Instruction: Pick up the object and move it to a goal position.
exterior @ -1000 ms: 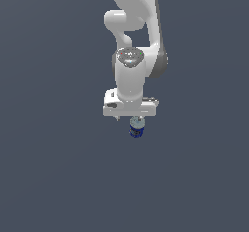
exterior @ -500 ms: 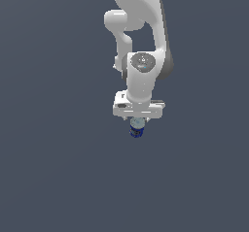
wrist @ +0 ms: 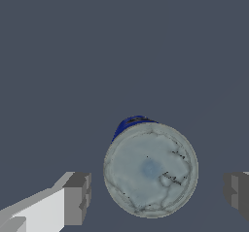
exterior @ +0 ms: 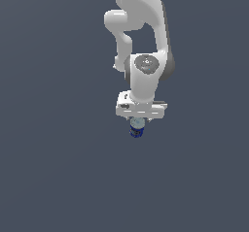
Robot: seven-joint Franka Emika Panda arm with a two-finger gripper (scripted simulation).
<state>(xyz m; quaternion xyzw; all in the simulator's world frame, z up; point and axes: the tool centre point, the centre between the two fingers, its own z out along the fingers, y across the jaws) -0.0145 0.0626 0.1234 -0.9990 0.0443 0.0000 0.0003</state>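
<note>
The white Panda arm's gripper has sunk lower than half a second ago, straight above the small upright dark blue can with a pale grey-white top. Its grey fingers stand wide apart, either side of the can, touching nothing.

One blue can with a pale top, one white arm, two grey fingers.
</note>
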